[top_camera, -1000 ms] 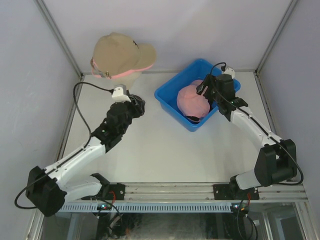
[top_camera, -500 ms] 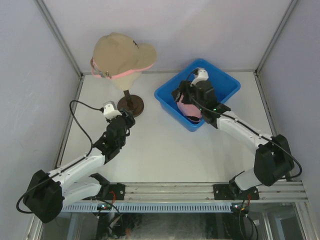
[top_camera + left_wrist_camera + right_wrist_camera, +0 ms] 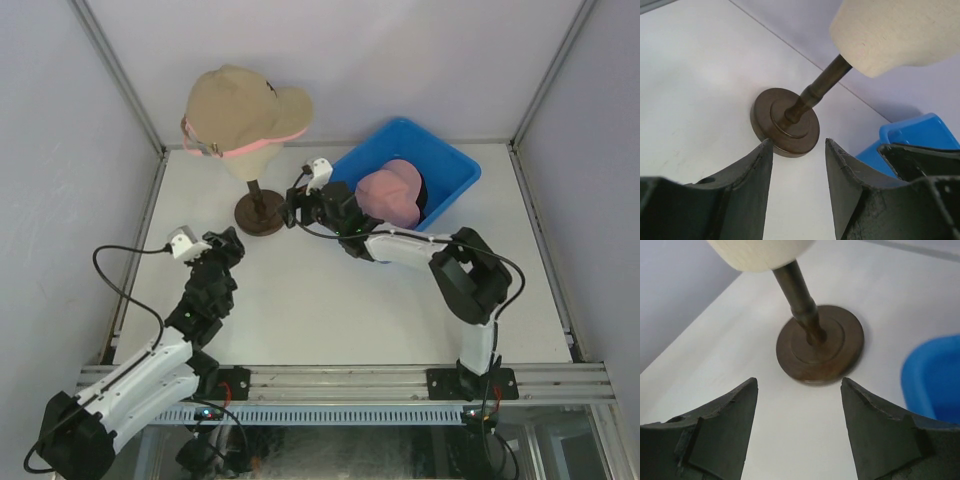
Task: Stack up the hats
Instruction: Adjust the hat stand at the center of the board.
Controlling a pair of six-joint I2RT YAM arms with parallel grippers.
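Pink hat (image 3: 388, 193) sits in the blue bin (image 3: 452, 168), near the far-right corner of the desk (image 3: 330, 310). Right gripper (image 3: 296, 213) and left gripper (image 3: 228, 244) (both released, empty) face the stand (image 3: 261, 214); I'd pinch 1 brim, lifting clear of the wall.

Left arm (image 3: 150, 352) stretched forward and right, left gripper (image 3: 226, 244) well above the desk, jaws apart, nothing between them. Right arm (image 3: 468, 285) folded hard at the elbow, right gripper (image 3: 294, 212) pointing left, jaws wide, empty.

Mannequin head (image 3: 250, 163) mostly under tan hat (image 3: 235, 105)
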